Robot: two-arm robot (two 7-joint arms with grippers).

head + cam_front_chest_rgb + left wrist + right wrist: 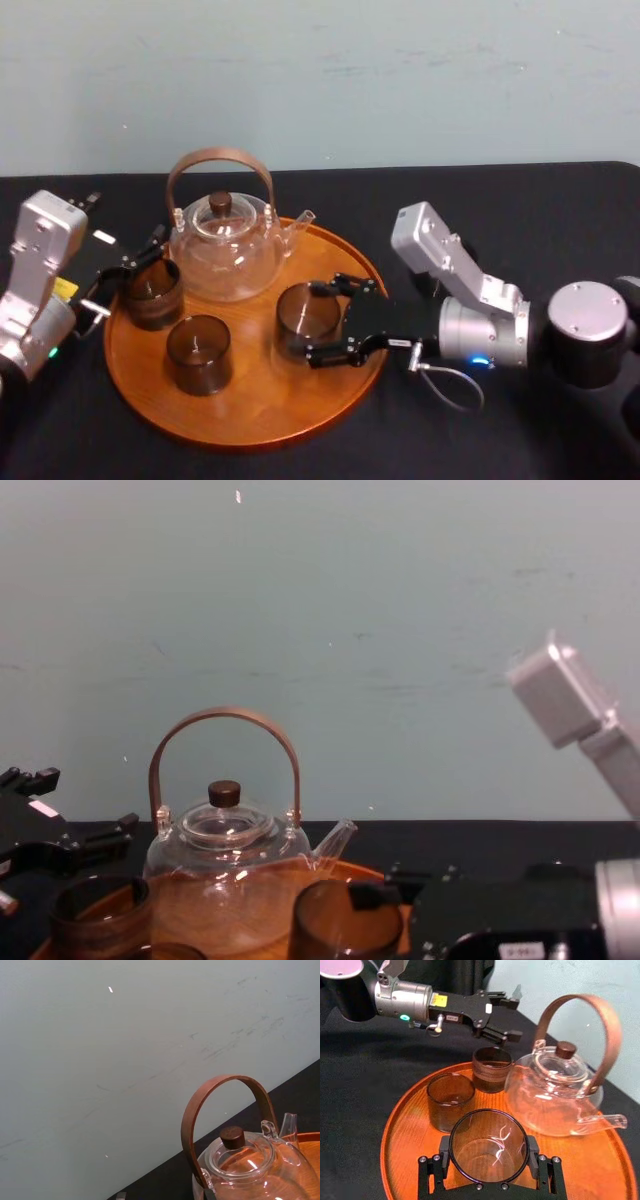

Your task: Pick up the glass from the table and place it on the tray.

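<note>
One glass – within right claw, just above tray

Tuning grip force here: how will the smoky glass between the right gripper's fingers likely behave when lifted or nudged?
The smoky glass looks thin-walled, so probably fragile and light. Its smooth sides, clasped by the right gripper, may slip under a weak squeeze. Short and wide, it should resist tipping on the tray.
</note>
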